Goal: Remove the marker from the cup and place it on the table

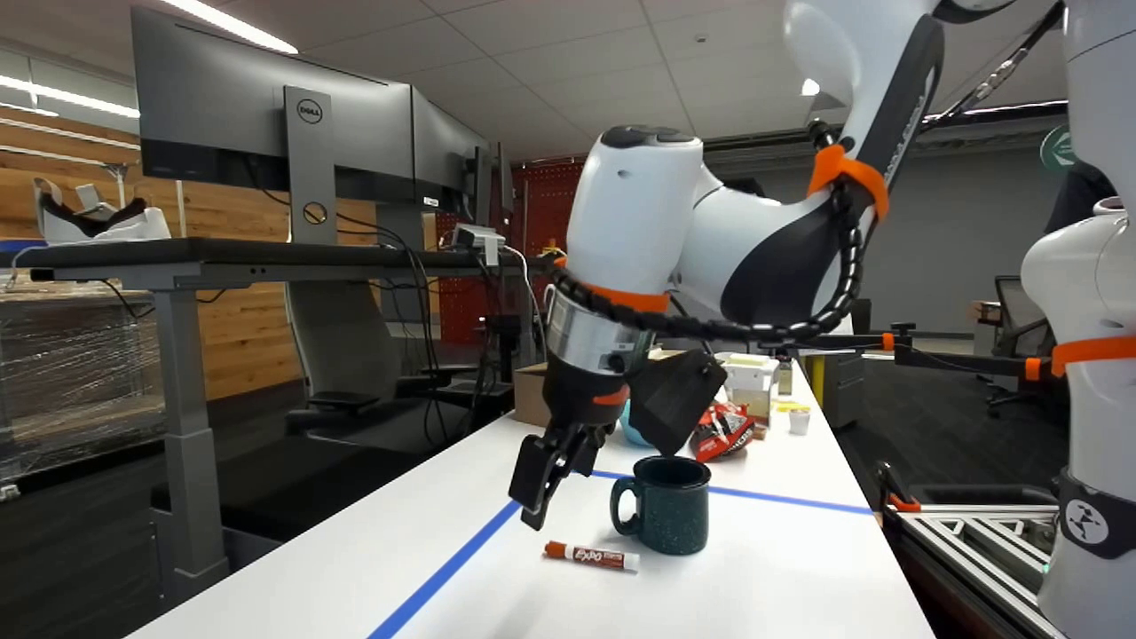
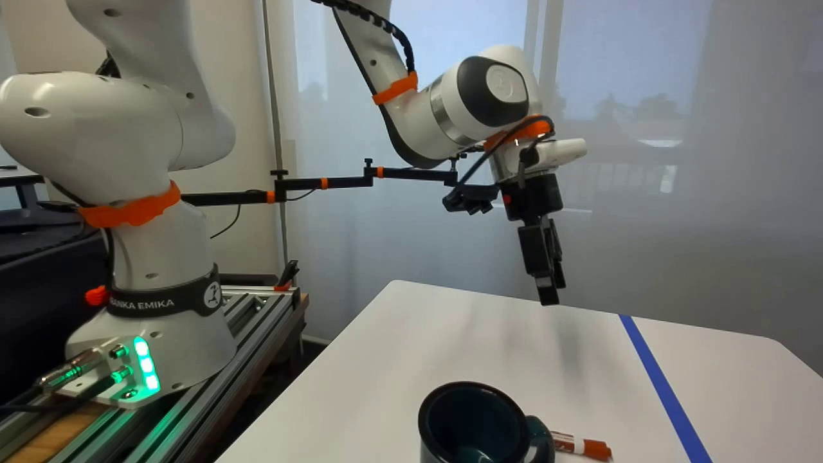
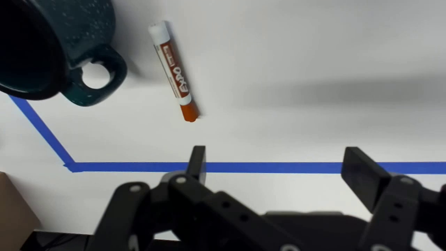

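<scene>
The marker point(image 1: 592, 556) is an orange-brown and white stick lying flat on the white table point(image 1: 781, 568), outside the cup. It also shows in the wrist view point(image 3: 174, 71), and in an exterior view point(image 2: 582, 445) it is partly hidden behind the handle. The cup point(image 1: 674, 510) is a dark teal speckled mug, upright beside the marker; it also shows at upper left in the wrist view point(image 3: 87, 28). My gripper point(image 1: 557, 497) is above the table, apart from both. In the wrist view my gripper point(image 3: 273, 157) has its fingers wide apart with nothing between them.
Blue tape lines point(image 3: 271, 167) run along the table. Behind the cup are a red snack bag point(image 1: 723, 432), a light blue bowl-like thing point(image 1: 632, 426), a cardboard box point(image 1: 531, 397) and a small white cup point(image 1: 799, 421). A desk with monitors point(image 1: 275, 115) stands beyond the table edge.
</scene>
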`<action>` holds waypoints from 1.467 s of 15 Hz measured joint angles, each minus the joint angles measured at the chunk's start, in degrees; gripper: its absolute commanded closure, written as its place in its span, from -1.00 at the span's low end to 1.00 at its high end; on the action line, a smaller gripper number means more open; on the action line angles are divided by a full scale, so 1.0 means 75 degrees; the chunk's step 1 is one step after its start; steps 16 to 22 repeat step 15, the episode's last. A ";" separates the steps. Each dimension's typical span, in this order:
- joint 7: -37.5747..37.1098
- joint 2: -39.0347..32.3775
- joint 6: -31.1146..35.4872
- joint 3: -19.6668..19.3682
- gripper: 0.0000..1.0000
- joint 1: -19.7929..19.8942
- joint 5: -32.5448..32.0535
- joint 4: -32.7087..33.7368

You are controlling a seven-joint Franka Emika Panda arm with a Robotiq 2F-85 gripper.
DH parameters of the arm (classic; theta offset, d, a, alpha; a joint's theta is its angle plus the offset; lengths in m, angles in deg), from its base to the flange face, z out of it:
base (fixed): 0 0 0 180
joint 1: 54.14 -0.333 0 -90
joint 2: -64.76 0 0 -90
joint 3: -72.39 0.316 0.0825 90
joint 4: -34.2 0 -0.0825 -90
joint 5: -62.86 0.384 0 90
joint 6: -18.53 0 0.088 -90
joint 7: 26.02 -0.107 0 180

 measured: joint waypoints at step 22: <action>0.1801 0.3507 -0.1766 -0.0614 -1.00 -0.0675 0.2969 -0.1631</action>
